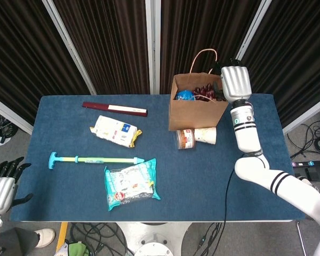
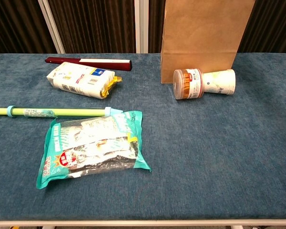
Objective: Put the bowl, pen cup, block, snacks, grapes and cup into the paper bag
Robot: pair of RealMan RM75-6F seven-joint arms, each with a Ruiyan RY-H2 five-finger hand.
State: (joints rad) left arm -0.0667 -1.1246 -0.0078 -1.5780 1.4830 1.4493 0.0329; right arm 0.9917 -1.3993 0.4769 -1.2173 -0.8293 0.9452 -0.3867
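Right hand (image 1: 235, 81) over paper bag (image 1: 196, 111) mouth, grapes released (image 1: 205, 93); left hand (image 1: 2, 184) off-table, fingers spread, empty

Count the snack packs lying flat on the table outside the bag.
2. White and yellow pack sits left of the paper bag, below the dark red fan. Teal pack lies near the front edge, under the green stick. More may be hidden inside the bag.
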